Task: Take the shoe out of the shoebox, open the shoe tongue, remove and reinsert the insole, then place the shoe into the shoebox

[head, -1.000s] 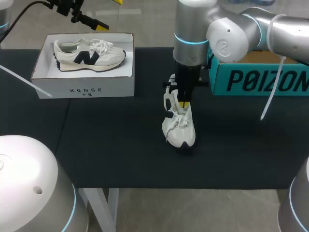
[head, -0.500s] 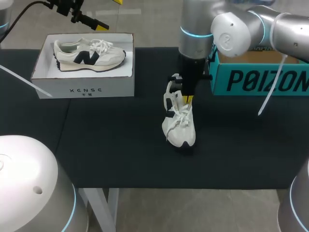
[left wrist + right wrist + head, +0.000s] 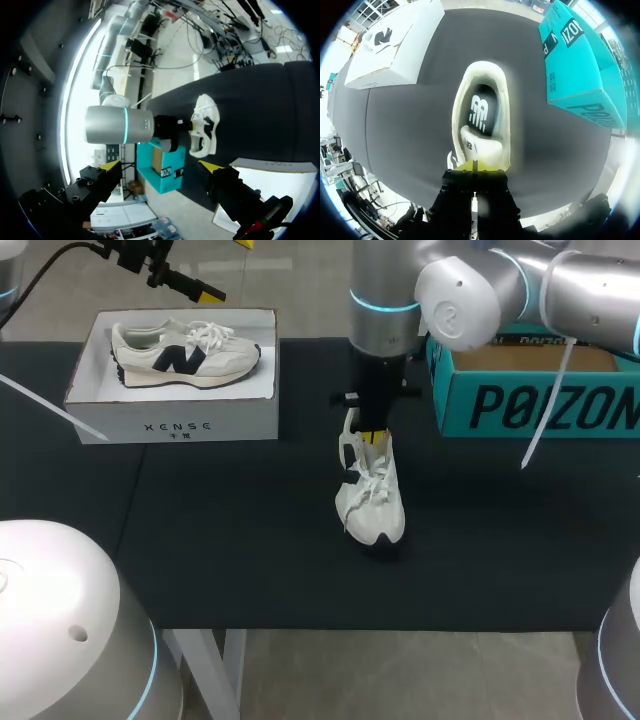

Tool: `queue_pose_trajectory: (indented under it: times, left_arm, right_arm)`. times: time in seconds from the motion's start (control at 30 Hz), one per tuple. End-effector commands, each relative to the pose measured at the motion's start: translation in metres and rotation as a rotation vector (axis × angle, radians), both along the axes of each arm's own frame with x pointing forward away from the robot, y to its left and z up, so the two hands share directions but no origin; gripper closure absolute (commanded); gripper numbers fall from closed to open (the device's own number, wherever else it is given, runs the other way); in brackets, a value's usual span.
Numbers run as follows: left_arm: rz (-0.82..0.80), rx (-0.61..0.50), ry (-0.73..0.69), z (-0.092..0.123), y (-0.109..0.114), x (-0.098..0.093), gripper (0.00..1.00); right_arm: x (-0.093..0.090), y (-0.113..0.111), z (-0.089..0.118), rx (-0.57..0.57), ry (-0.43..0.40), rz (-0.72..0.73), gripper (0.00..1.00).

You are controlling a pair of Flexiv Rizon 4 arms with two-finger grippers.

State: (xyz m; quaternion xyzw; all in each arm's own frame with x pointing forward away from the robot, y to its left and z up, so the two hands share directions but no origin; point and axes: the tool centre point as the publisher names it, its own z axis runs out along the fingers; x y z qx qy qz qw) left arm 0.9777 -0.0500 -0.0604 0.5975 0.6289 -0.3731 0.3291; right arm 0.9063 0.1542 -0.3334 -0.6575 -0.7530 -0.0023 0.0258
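A white shoe (image 3: pixel 371 497) stands on the black table, toe toward the front edge; its opening shows a dark insole (image 3: pixel 479 113) with a white logo. My right gripper (image 3: pixel 372 436) hangs shut just over the tongue (image 3: pixel 480 145) and upper laces, its yellow tips pressed together (image 3: pixel 474 165); nothing shows between them. My left gripper (image 3: pixel 229 269) is open in the air behind the white shoebox (image 3: pixel 176 426), far from the shoe (image 3: pixel 205 125). Its fingers (image 3: pixel 213 170) stand wide apart with nothing between them. A second white shoe (image 3: pixel 186 352) lies in the white shoebox.
A teal box (image 3: pixel 535 390) stands at the back right, close behind my right arm, and shows beside the shoe (image 3: pixel 577 65) in the right wrist view. The white shoebox (image 3: pixel 395 47) lies on the shoe's other side.
My right gripper has drawn back from the laces toward the shoe's opening and shifted slightly left, staying shut. The shoe and the left arm have not moved.
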Motion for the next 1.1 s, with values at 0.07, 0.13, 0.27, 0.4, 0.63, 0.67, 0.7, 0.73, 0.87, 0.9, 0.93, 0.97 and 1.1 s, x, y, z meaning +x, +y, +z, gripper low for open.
queue_pose_trajectory:
  times: [0.07, 0.13, 0.27, 0.4, 0.63, 0.67, 0.7, 0.73, 0.87, 0.9, 0.93, 0.97, 1.1]
  left_arm:
    - [-0.001, 0.005, 0.000, 0.001, 0.000, 0.000, 0.00]
    - [-0.001, 0.005, 0.000, 0.001, 0.000, 0.000, 0.00]
    - [-0.001, 0.005, 0.000, 0.001, 0.000, 0.000, 0.00]
    - [-0.001, 0.005, 0.000, 0.001, 0.000, 0.000, 0.00]
    - [-0.001, 0.005, 0.000, 0.001, 0.000, 0.000, 0.00]
    - [-0.001, 0.005, 0.000, 0.001, 0.000, 0.000, 0.00]
    - [-0.001, 0.005, 0.000, 0.001, 0.000, 0.000, 0.00]
    - [-0.001, 0.005, 0.000, 0.001, 0.000, 0.000, 0.00]
    - [-0.001, 0.005, 0.000, 0.001, 0.000, 0.000, 0.00]
    - [-0.001, 0.005, 0.000, 0.001, 0.000, 0.000, 0.00]
    - [-0.001, 0.005, 0.000, 0.001, 0.000, 0.000, 0.00]
    - [-0.001, 0.005, 0.000, 0.001, 0.000, 0.000, 0.00]
    - [-0.001, 0.005, 0.000, 0.001, 0.000, 0.000, 0.00]
  right_arm:
    - [0.004, 0.001, -0.015, 0.018, 0.024, -0.001, 1.00]
    - [0.004, 0.000, -0.018, 0.023, 0.033, 0.001, 1.00]
    - [0.004, -0.002, -0.023, 0.040, 0.056, 0.008, 1.00]
    - [0.005, -0.002, -0.026, 0.052, 0.079, 0.019, 1.00]
    - [0.013, 0.007, 0.023, -0.006, -0.084, 0.058, 1.00]
    - [0.016, 0.007, 0.029, -0.004, -0.116, 0.079, 1.00]
    - [0.020, 0.009, 0.037, 0.020, -0.158, 0.112, 1.00]
    - [0.024, 0.012, 0.044, 0.047, -0.191, 0.149, 1.00]
    - [0.044, 0.018, 0.062, 0.292, -0.387, 0.304, 1.00]
    - [0.048, 0.018, 0.066, 0.331, -0.428, 0.328, 1.00]
    - [0.052, 0.016, 0.067, 0.417, -0.489, 0.380, 1.00]
    - [0.055, 0.016, 0.069, 0.453, -0.526, 0.400, 1.00]
    - [0.065, 0.018, 0.079, 0.585, -0.563, 0.588, 1.00]
